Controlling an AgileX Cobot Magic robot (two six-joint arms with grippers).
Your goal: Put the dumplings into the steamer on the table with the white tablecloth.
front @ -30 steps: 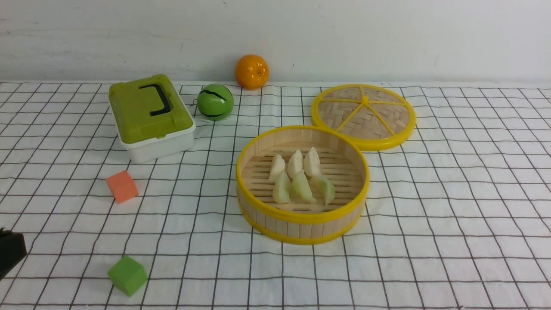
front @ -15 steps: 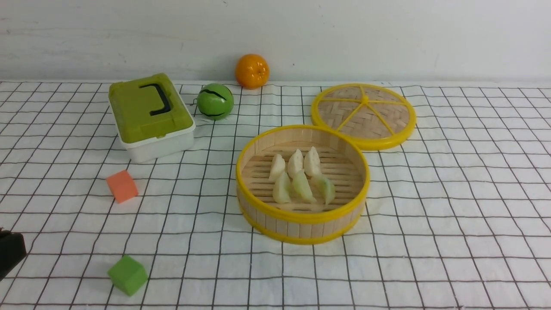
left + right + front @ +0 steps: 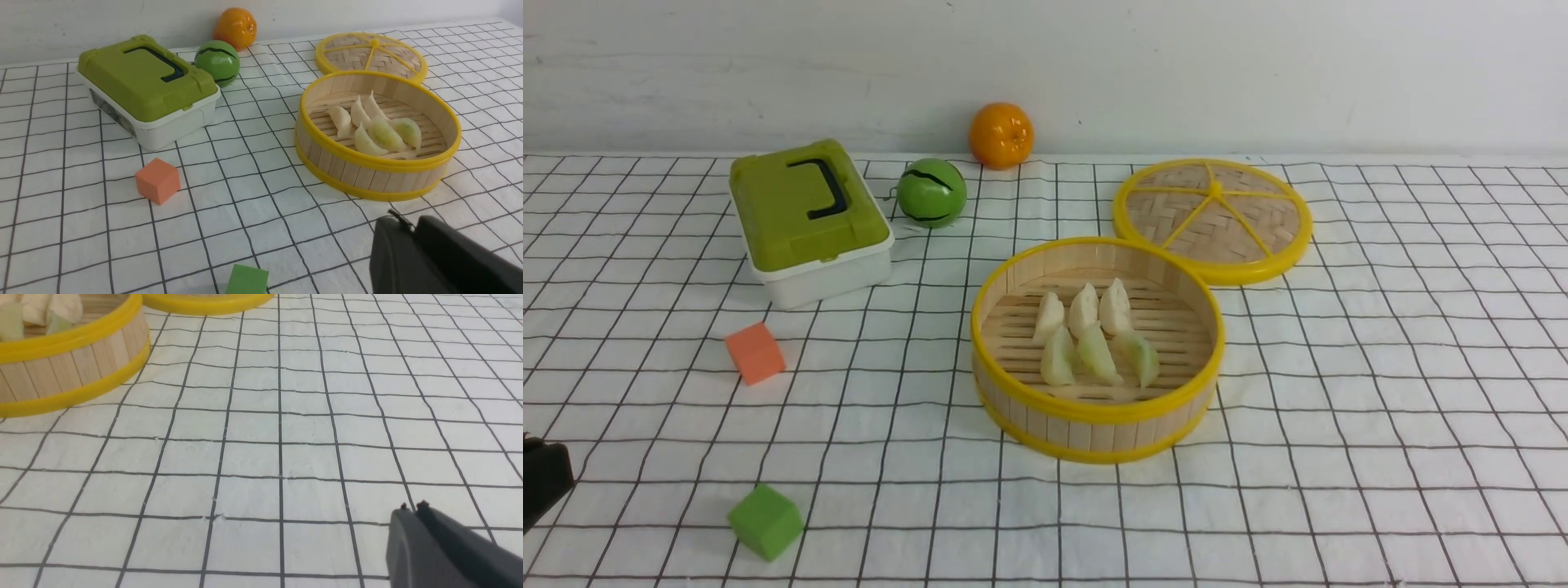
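Several dumplings (image 3: 1086, 331) lie inside the steamer (image 3: 1094, 412), three cream-white behind three pale greenish ones. The steamer stands mid-table on the white tablecloth (image 3: 1380, 408) with its black grid. My left gripper (image 3: 410, 222) is shut on nothing, high over the cloth to the near left of the steamer (image 3: 376, 179). In the front view it only pokes in at the left edge (image 3: 543, 482). My right gripper (image 3: 412, 508) is also shut and empty, above bare cloth to the right of the steamer (image 3: 73, 367). It does not show in the front view.
The woven yellow-rimmed lid (image 3: 1213, 220) lies flat behind the steamer. A green-lidded white box (image 3: 805, 216), a green ball (image 3: 931, 193) and an orange (image 3: 1001, 135) sit at the back left. An orange cube (image 3: 756, 353) and a green cube (image 3: 765, 523) lie front left.
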